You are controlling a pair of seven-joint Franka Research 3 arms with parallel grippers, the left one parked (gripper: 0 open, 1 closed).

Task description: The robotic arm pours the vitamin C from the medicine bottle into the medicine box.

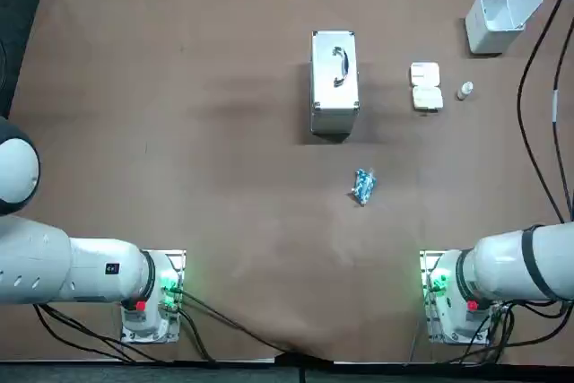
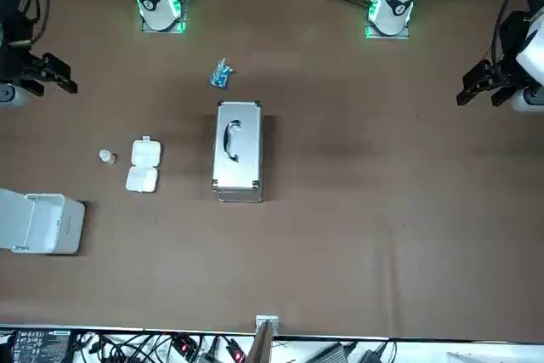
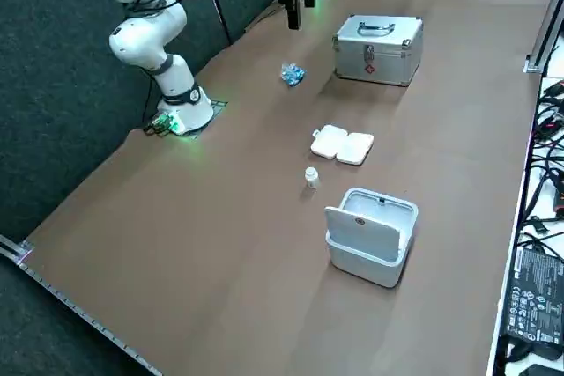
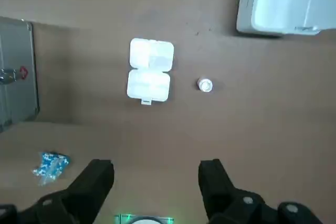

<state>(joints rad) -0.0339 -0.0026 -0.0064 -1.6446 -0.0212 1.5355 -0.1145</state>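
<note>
Brown bench (image 1: 179,132) under overhead light. A small white bottle (image 4: 205,85) stands upright just beside the open white pill box (image 4: 149,70), not touching it. A white bin (image 4: 278,3) sits farther out, a metal case (image 1: 334,82) on the box's other side, and a blue packet (image 1: 362,187) nearer my base. My right fingers (image 4: 100,179) hang high above all this, spread wide and holding nothing.

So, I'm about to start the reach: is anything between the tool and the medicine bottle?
Nothing visible does. The right tool, open, hangs above the table. The medicine bottle stands alone, apart from the medicine box beside it.
</note>
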